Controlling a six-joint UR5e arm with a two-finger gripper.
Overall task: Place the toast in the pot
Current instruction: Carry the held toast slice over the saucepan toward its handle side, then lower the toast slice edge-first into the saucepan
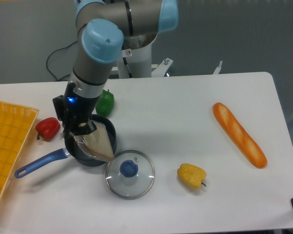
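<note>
- Fixed camera, task things: gripper (77, 132) clamped on the toast (98, 144), held tilted, upper edge between the fingers and lower corner drooping toward the front rim of the pot (107, 138).
- Pot on the table (185, 112), blue handle (39, 162) running out to the front-left; toast directly over its mouth, covering most of the opening.
- The low corner of the slice does not yet touch the floor of the pot; hard to tell from this angle whether it touches the rim.
- Step in hand, by judgement: carrying over the pot, not yet finished, with lowering and release still to come.
- Next move, by judgement: finish the carry, then lower well down so the slice sits inside the wall, spread the fingers, then lift straight up clear of the rim.
- Same view, surroundings: glass lid (130, 174) just beside the pot at front-right, red pepper (48, 128) to the left, green pepper (105, 103) behind, yellow pepper (191, 176) and baguette (239, 134) well apart to the right, yellow tray (5, 146) at far left.
- Risk, by judgement: slice about as wide as the pot, so possibly left perched on the rim.
</note>
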